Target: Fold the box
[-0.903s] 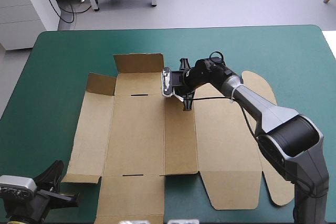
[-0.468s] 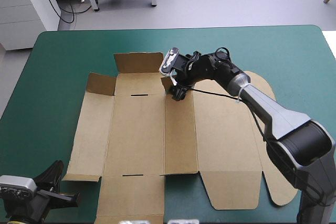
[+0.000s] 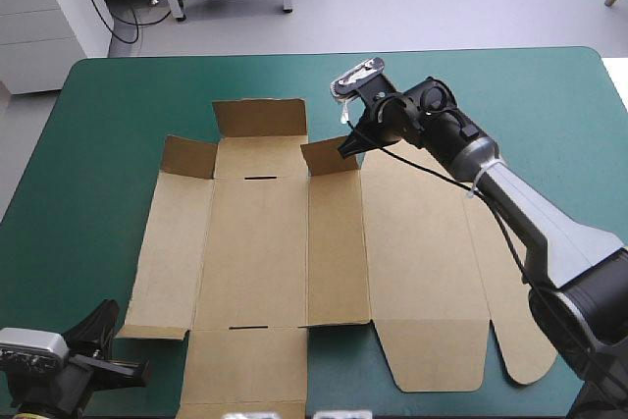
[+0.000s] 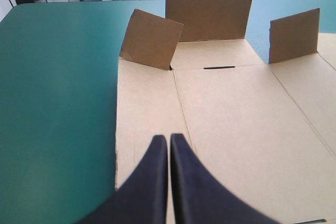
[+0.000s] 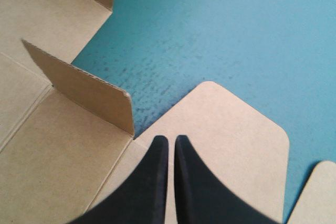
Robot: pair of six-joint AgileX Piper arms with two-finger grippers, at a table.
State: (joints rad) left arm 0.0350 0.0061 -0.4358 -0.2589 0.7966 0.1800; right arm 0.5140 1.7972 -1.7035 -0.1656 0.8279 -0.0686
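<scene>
While the box (image 3: 260,252) lies spread as a flat brown sheet across the middle of the teal-green tabletop (image 3: 118,95), three short flaps along its far edge stand up: a left flap (image 3: 188,157), a wider middle flap (image 3: 260,117) and a right flap (image 3: 331,156). The right claw (image 3: 345,147) reaches in from the right, over the sheet's broad rounded panel (image 3: 422,242). It points at the right flap from that flap's outer side, its tips just beside the flap's free end.

Seen from the right wrist, its two black fingers (image 5: 194,182) are pressed together into a single point, with only a hairline between them and nothing caught there. The point sits over the board at the foot of the raised flap, near the crease where that flap's panel meets the rounded panel. The tips do not press on the board but hang well above it.

The left claw (image 4: 169,141) sits low at the near left corner of the tabletop; in the high view it is off the sheet's near left corner. Its fingers are likewise drawn together into a narrow arch and grip nothing. They aim along the box's left panels toward the far flaps. A thin dark slot (image 4: 219,68) is cut in the board just in front of the middle flap's crease.
</scene>
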